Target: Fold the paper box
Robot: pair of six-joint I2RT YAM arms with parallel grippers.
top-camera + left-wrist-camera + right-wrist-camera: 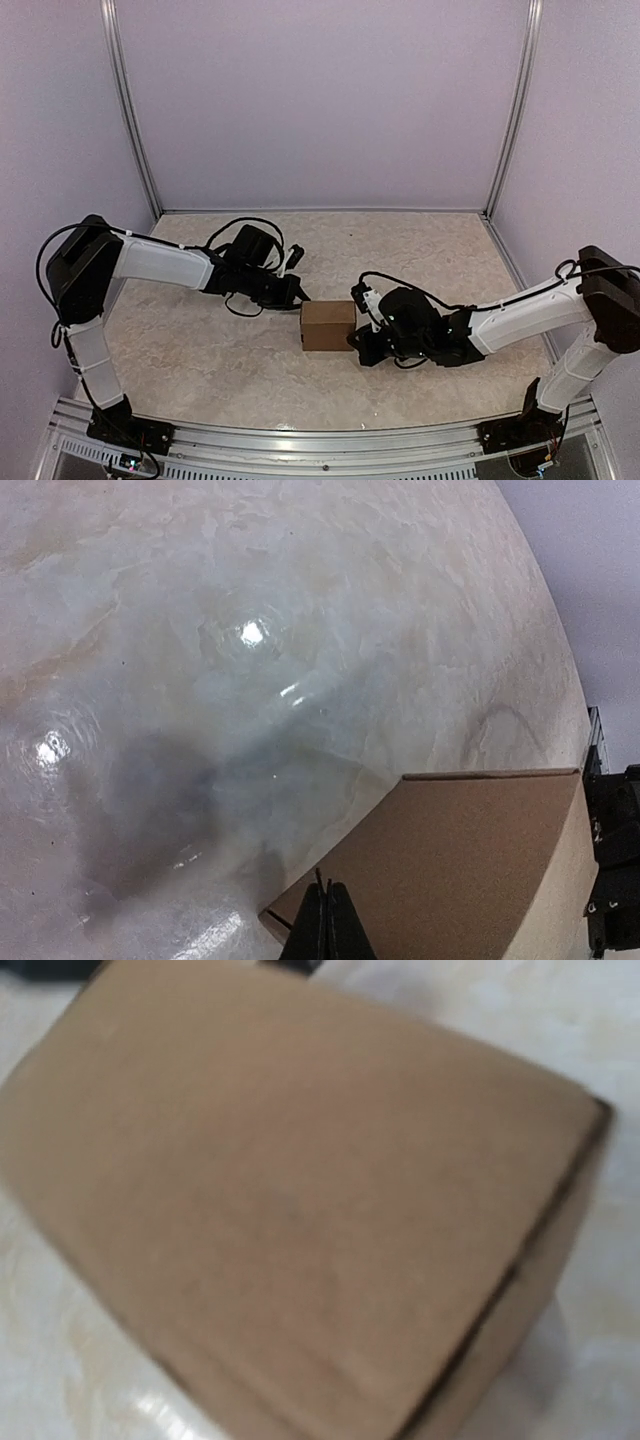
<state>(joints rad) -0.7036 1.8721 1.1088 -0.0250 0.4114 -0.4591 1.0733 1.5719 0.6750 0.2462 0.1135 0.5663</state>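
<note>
The paper box (328, 325) stands as a small closed brown cube in the middle of the table. My left gripper (303, 298) is at its far left top corner. In the left wrist view its jaws (328, 900) are pressed together with nothing between them, over the box's near corner (470, 870). My right gripper (358, 338) sits against the box's right side. In the right wrist view the box (300, 1200) fills the blurred frame and no fingers show.
The box sits on a beige marbled tabletop (200, 350). Pale walls and two metal posts (135, 120) (512, 110) bound the far side. An aluminium rail (320, 455) runs along the near edge between the arm bases.
</note>
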